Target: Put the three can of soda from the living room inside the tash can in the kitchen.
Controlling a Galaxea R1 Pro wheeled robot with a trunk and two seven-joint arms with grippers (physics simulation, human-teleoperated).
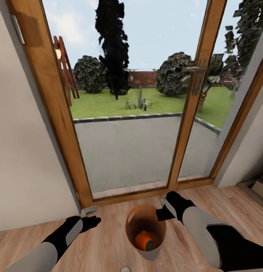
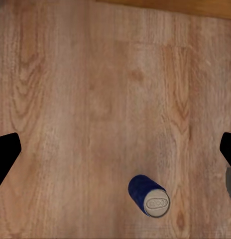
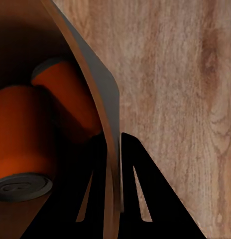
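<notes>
Light wood floor (image 1: 109, 245) before glazed door (image 1: 139, 113). Tapered trash can (image 1: 154, 252), copper-brown inside, two orange cans (image 3: 26, 129) within. Right gripper (image 3: 111, 159) pinching its rim. Blue can (image 2: 148, 194) standing at 6 o'clock under wide-open left gripper (image 2: 115, 149).

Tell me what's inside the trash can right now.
Two orange soda cans lie inside the trash can; its wall hides part of them. The blue can stands outside, on the wood floor.

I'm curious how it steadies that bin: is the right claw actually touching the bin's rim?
Touching. In the right wrist view, the right gripper has its two fingers closed on either side of the trash can wall, pinching the rim between them.
</notes>
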